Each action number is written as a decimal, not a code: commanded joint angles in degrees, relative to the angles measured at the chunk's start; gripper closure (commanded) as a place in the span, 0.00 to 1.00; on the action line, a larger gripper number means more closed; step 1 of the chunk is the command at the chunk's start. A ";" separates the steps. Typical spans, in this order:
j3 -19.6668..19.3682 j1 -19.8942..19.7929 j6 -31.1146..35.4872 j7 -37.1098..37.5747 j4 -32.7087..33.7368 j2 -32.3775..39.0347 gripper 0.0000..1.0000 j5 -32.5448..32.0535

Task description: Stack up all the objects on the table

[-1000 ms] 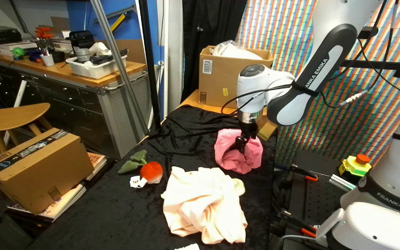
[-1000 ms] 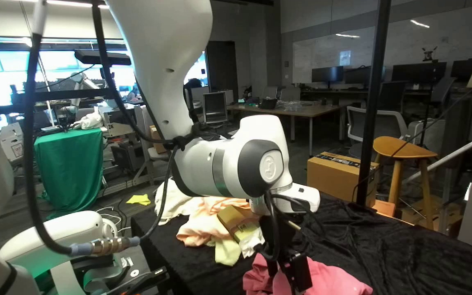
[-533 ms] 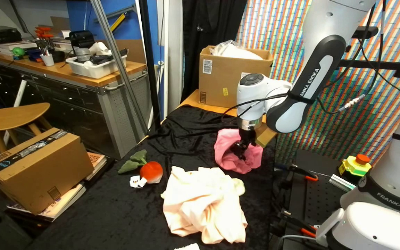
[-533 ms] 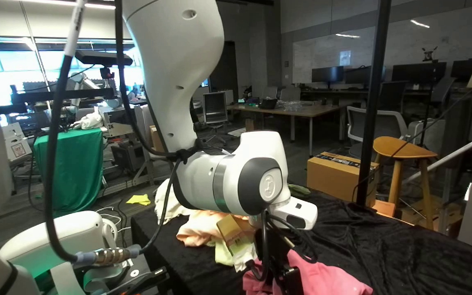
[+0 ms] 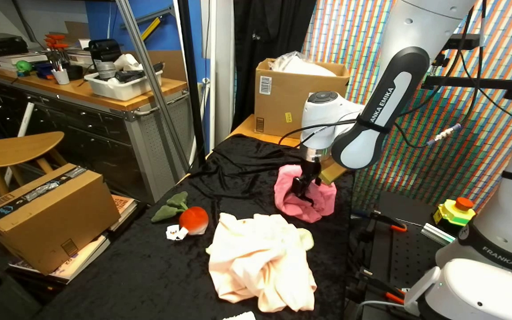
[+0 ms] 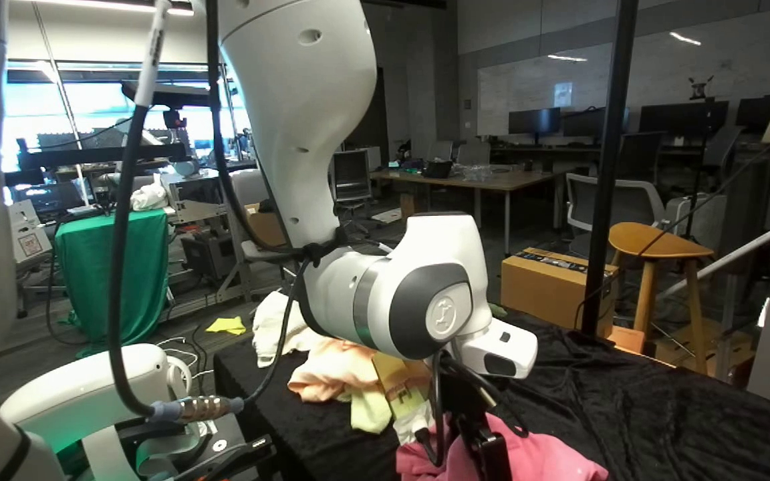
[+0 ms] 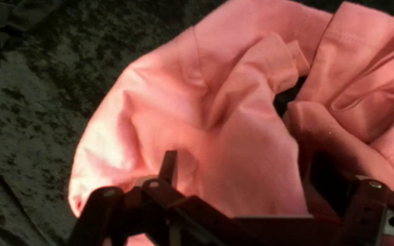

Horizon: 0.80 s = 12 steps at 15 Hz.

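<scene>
Pink cloth (image 5: 322, 204), in an exterior view: on the black-draped table (image 5: 149, 266), beyond the peach cloth (image 5: 260, 262); a round, hollow heap, long axis unclear.
Red toy (image 5: 193, 221): lying aslant, green leaves (image 5: 165, 214) pointing to the view's upper left.
Count here: one pink cloth, one peach cloth, one red toy.
Pink cloth (image 6: 545, 457), in an exterior view: stretched left to right, narrowing rightward, lower part cut off.
Yellow-green cloth (image 6: 369, 409): one, its end reaching toward the camera.
White cloth (image 6: 277, 327): one, beside the peach cloth.
Pink cloth, wrist view: bowed in an arc around a dark gap.
Gripper (image 7: 247, 167): one, two fingers (image 7: 170, 165) spread wide over the pink cloth, gripping nothing; whether they touch it, cannot tell.
</scene>
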 commanded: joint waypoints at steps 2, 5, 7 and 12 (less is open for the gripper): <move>-5.46 3.65 1.49 -0.49 2.83 1.08 0.00 0.53; -7.32 4.61 1.39 -0.16 4.00 1.76 0.00 0.44; -7.54 4.54 1.45 -0.62 4.73 2.73 0.00 1.22; -6.77 3.40 1.41 -2.66 6.81 6.48 0.00 5.17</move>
